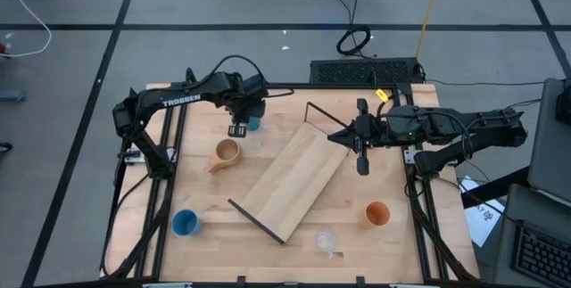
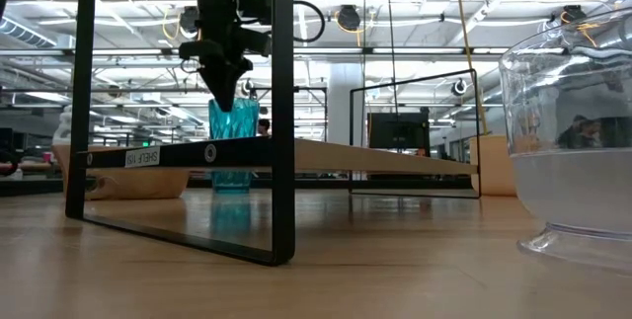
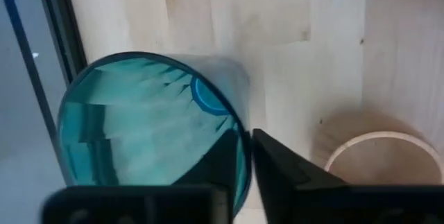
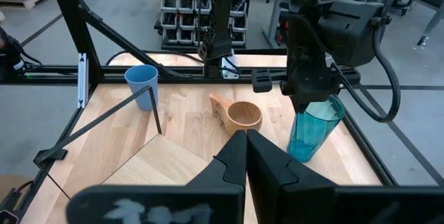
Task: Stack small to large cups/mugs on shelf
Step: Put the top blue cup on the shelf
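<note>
Left wrist view: the tall teal translucent tumbler [image 3: 149,123] stands upright on the pale wooden bench [image 3: 305,37], and the left hand [image 3: 246,158] is pinched on its rim, one dark finger inside the wall and one outside. In the high view this tumbler [image 1: 252,123] sits near the bench's far edge, under the left hand [image 1: 239,127], just beyond the tan wooden handled mug [image 1: 227,152]. The mug is close to the tumbler but not touching it.

The long light-wood shelf board with thin black metal rails at its ends [image 1: 294,179] lies diagonally across the middle of the bench, with nothing on it. A small blue cup [image 1: 185,223] stands near the bench's front left corner, well apart from the shelf. An orange cup [image 1: 377,213] stands to the right of the shelf's near half. A small clear footed cup [image 1: 326,240] stands at the front edge, between the shelf's near end and the orange cup.

The right hand [image 1: 361,150] hangs over the far right end of the shelf, its fingers pressed together and holding nothing.
</note>
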Robot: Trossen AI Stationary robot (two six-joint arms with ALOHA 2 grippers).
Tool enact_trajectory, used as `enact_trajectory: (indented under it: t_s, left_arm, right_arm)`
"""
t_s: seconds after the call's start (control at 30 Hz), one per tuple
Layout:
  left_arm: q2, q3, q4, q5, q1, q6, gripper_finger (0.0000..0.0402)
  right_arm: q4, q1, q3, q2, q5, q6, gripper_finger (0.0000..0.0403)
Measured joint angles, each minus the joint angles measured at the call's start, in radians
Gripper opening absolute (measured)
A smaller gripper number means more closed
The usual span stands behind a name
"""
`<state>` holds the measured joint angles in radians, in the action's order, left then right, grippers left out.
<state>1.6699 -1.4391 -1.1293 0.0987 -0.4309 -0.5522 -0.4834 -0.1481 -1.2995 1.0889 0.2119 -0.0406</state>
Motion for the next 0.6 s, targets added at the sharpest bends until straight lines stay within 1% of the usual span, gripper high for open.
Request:
enact_trajectory:
  t_s: [0.03, 0.1, 0.23, 0.33, 0.47, 0.6]
  left_arm:
    - [0.0, 0.0, -0.001, -0.005, 0.0, -0.001, 0.0019]
    - [0.0, 0.001, 0.001, -0.002, 0.001, -0.004, 0.0009]
    - [0.0, -0.006, -0.024, -0.004, 0.008, -0.006, 0.0015]
    - [0.0, -0.029, -0.077, -0.003, 0.021, -0.011, 0.0008]
    - [-0.02, -0.084, -0.142, -0.003, 0.048, 0.005, 0.001]
    - [-0.067, -0.15, -0.205, -0.003, 0.093, -0.005, 0.0006]
  right_arm:
    - [0.0, 0.0, 0.0, 0.0, 0.0, 0.0, 0.0]
    - [0.0, 0.0, 0.0, 0.0, 0.0, 0.0, 0.0]
    - [0.0, 0.0, 0.0, 0.0, 0.0, 0.0, 0.0]
    - [0.0, 0.0, 0.0, 0.0, 0.0, 0.0, 0.0]
    - [0.005, 0.0, 0.005, -0.001, 0.0, 0.0, 0.0]
    - [0.041, 0.0, 0.038, -0.001, 0.0, 0.006, 0.0]
